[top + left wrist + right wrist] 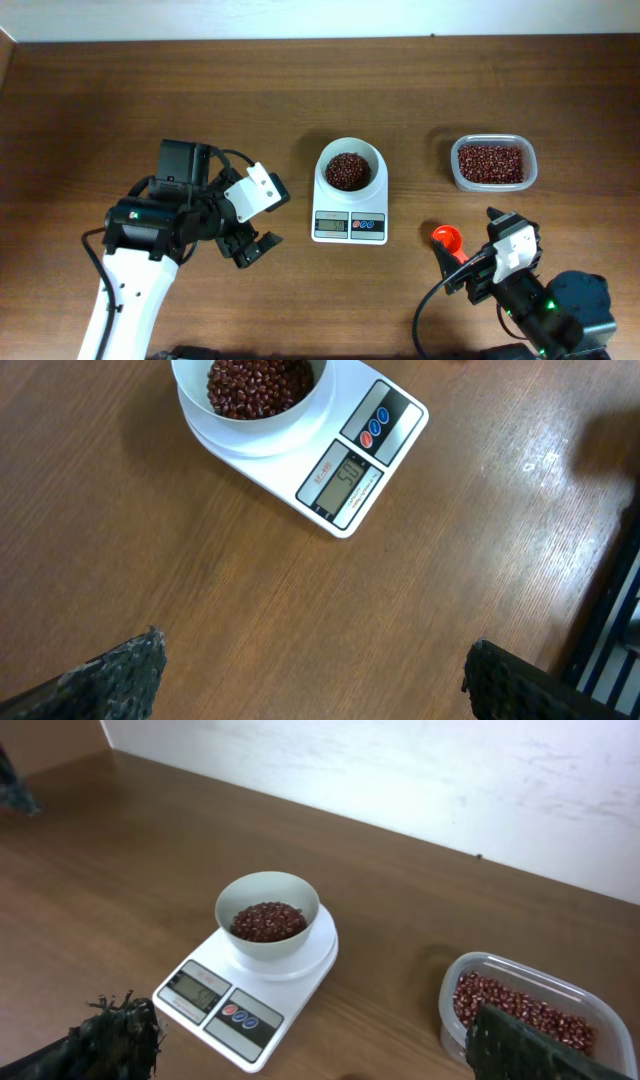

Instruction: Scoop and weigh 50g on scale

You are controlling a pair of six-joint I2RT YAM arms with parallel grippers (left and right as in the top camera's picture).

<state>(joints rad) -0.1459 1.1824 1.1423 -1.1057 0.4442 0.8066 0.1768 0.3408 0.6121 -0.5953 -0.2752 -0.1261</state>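
Observation:
The white scale (350, 228) stands mid-table with a white bowl (350, 149) on it, and a heap of dark red beans (347, 170) lies in the bowl. My left gripper (254, 247) hovers open to the left of the scale, nothing between its fingers. In the left wrist view the scale (400, 420) and beans (255, 382) lie ahead of the open gripper (315, 680). My right gripper (472, 250) is open near the front right. In the right wrist view this gripper (320, 1055) faces the scale (225, 1010) and the beans (268, 920).
A clear tub of red beans (492, 163) stands right of the scale, and the right wrist view shows the tub (590, 1005) too. A red scoop (446, 238) lies on the table by the right gripper. Both arms occupy the front corners.

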